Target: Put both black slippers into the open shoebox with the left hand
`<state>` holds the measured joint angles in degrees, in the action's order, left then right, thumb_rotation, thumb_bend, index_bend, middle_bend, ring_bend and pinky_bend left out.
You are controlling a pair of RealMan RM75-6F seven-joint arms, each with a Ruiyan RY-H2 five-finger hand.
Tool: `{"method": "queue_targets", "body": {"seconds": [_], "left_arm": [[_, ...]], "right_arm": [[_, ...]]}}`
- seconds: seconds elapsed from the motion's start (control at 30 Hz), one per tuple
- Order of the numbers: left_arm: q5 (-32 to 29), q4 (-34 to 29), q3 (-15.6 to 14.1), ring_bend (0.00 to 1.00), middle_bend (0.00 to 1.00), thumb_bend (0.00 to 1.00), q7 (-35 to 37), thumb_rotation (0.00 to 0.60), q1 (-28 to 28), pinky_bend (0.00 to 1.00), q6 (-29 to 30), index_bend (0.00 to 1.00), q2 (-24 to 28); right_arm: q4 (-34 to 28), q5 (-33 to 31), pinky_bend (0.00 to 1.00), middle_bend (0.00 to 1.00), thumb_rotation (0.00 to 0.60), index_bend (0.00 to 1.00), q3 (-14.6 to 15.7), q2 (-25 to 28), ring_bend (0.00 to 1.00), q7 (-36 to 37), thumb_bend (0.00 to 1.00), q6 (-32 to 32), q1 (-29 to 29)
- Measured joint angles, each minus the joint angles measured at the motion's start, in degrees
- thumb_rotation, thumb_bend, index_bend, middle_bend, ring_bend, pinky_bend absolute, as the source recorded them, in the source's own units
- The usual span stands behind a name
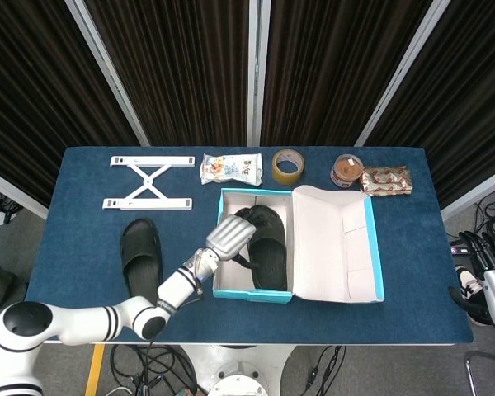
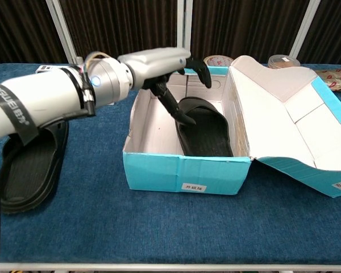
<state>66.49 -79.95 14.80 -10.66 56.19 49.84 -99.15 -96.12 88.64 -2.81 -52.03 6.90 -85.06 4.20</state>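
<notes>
Left hand [image 2: 159, 62] hovered over the box [image 2: 184, 170], fingers spread, gripping nothing; one slipper [image 2: 204, 128] lay inside. Second slipper [image 1: 140, 252], likely light and flexible, best gripped by its strap.

A blue worktop [image 1: 91, 239] carries an open shoebox [image 1: 334, 293], a black slipper [image 1: 140, 252] left of it, and along the far edge a white folding stand [image 1: 147, 182], snack packet [image 1: 230, 169], tape roll [image 1: 286, 166], tin [image 1: 346, 171] and wrapped packet [image 1: 387, 180].
</notes>
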Motion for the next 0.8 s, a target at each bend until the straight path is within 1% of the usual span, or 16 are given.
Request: {"method": "queue_targets", "body": {"seconds": [0.1,0.17,0.23,0.3,0.37,0.43,0.53,0.7,0.8], "left_arm": [[0.6,-3.2,0.7,0.01,0.21,0.00,1.6,0.516,-2.0,0.16,2.4,0.29,3.9],[0.6,-4.9,0.9,0.04,0.21,0.00,2.2,0.555,-3.5,0.18,3.8,0.29,6.4],[0.0,-6.5,0.9,0.11,0.21,0.00,2.3,0.600,-5.3,0.23,4.9,0.29,9.5],[-1.6,-7.9,0.4,0.19,0.20,0.00,1.6,0.600,-7.1,0.29,5.5,0.29,12.7],[-3.8,-9.2,-0.3,0.29,0.20,0.00,0.4,0.600,-8.7,0.37,5.9,0.29,15.4],[-6.6,-10.5,-1.6,0.40,0.19,0.00,-1.7,0.600,-10.7,0.47,6.4,0.28,18.4],[-10.1,-12.3,-4.3,0.50,0.17,0.00,-4.6,0.600,-13.8,0.56,7.1,0.25,21.7],[-14.9,-13.8,-8.4,0.54,0.13,0.00,-6.5,0.600,-16.7,0.62,6.2,0.19,24.5],[-16.8,-15.2,-10.0,0.55,0.12,0.00,-6.6,0.600,-18.1,0.63,5.0,0.18,26.0]], "right_arm": [[0.1,0.2,0.08,0.07,0.600,0.00,0.0,0.0,0.00,0.2,0.15,-0.1,0.0],[0.3,0.2,0.08,0.07,0.600,0.00,0.0,-0.1,0.00,0.4,0.15,-0.2,0.0],[0.4,0.3,0.08,0.07,0.600,0.00,0.0,-0.1,0.00,0.6,0.15,-0.4,-0.1],[0.4,0.5,0.08,0.07,0.600,0.00,0.0,-0.1,0.00,0.6,0.15,-0.3,-0.1],[0.5,0.7,0.08,0.07,0.600,0.00,0.0,-0.2,0.00,0.7,0.15,-0.3,0.1],[0.5,1.0,0.08,0.07,0.600,0.00,0.0,-0.3,0.00,0.7,0.15,-0.1,0.3],[0.6,1.0,0.08,0.07,0.600,0.00,0.0,-0.5,0.00,0.7,0.15,0.1,0.5],[0.7,1.2,0.08,0.07,0.600,0.00,0.1,-0.7,0.00,0.7,0.15,0.5,0.8],[0.7,1.1,0.08,0.07,0.600,0.00,0.0,-0.7,0.00,0.6,0.15,0.4,0.8]]}}
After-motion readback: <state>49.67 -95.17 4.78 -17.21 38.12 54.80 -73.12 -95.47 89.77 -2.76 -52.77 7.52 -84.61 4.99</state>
